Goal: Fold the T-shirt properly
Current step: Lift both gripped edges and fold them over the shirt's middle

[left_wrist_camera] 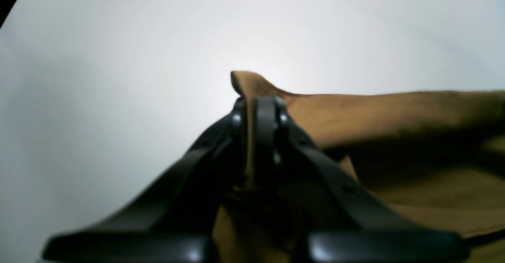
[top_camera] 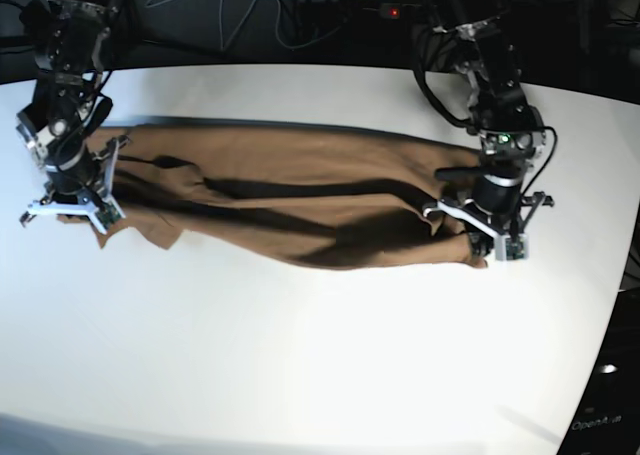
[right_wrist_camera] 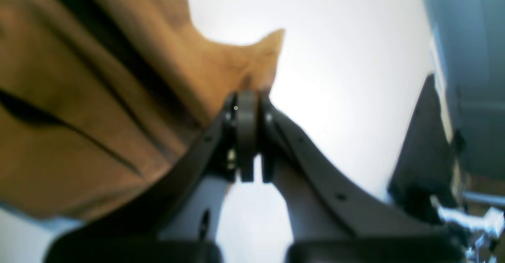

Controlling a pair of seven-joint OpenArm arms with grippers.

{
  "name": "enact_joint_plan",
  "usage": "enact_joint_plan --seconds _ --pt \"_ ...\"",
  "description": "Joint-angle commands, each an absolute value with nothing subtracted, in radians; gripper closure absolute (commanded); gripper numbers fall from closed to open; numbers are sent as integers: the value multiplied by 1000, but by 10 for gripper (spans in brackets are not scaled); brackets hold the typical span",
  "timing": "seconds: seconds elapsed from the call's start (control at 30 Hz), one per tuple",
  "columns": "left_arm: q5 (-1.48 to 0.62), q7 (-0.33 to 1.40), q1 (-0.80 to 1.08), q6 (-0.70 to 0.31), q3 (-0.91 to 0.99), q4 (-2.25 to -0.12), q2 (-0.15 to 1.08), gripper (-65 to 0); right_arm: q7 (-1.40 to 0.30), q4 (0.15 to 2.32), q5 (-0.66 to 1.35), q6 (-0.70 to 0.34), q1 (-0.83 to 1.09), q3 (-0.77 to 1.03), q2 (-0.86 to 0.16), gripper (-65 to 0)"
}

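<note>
Base view shows us our left gripper and right gripper each clamped on opposite ends of the T-shirt, stretching it across the table for folding.

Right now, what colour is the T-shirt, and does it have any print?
The T-shirt is plain tan-brown with no visible print; the base view shows it best.
</note>
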State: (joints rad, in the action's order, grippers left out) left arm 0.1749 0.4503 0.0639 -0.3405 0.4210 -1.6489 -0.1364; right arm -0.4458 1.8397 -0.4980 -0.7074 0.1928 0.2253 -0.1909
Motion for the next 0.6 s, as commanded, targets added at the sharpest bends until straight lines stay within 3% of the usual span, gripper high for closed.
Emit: enact_joint_plan --seconds 0.0,0.57 --pt "165 424 62 -338 420 -1679 -136 -37 -427 1863 -495 -698 189 236 -202 -10" --pt "162 423 171 -344 420 -1794 -134 -37 -423 1905 -489 -698 297 305 -203 -9"
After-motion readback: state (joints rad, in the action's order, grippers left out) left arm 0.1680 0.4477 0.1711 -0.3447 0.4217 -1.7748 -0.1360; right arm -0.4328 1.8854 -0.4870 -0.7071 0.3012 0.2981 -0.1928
